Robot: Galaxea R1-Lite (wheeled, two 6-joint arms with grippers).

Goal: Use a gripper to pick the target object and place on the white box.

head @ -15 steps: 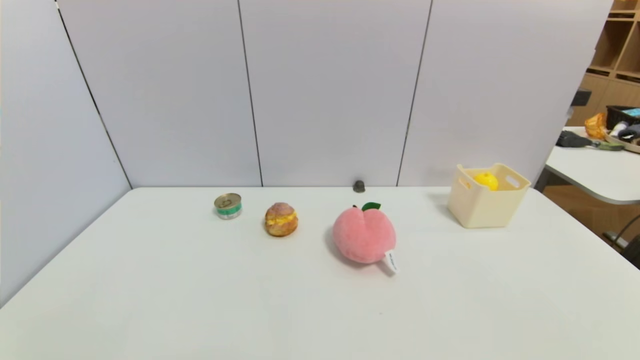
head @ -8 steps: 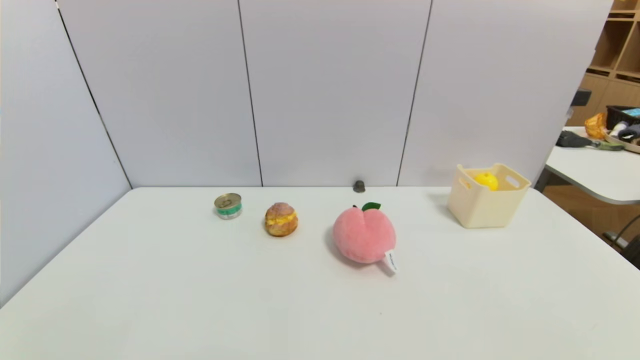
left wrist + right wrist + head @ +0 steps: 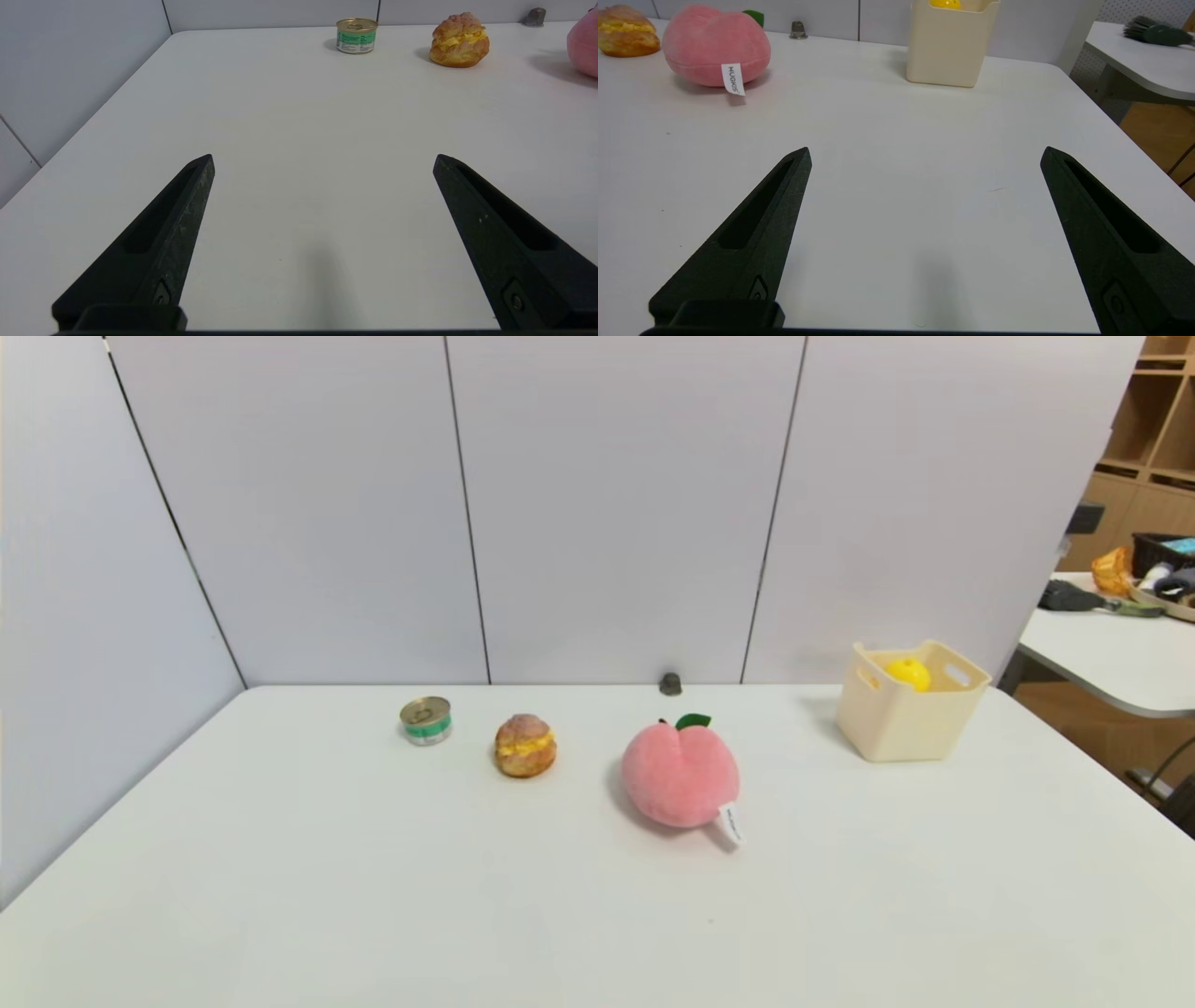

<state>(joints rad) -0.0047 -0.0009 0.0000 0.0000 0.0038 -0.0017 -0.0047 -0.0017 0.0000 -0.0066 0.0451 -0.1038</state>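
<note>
You've got a fuzzy cloth peach [image 3: 680,775], shiny metal can [image 3: 426,720], smooth matt plastic white box [image 3: 906,714], matt table [image 3: 560,896], and rough matt black fingers [image 3: 177,224].

My left gripper [image 3: 323,161] hangs low over the white table [image 3: 299,140], fingers [image 3: 163,242] spread wide, nothing between them. Far ahead sits a small green-labelled tin can [image 3: 357,35], and beside it, apart, a cream puff [image 3: 459,40]. A pink plush edge [image 3: 584,44] peeks in past the puff. A small grey knob [image 3: 534,17] stands at the wall.
</note>
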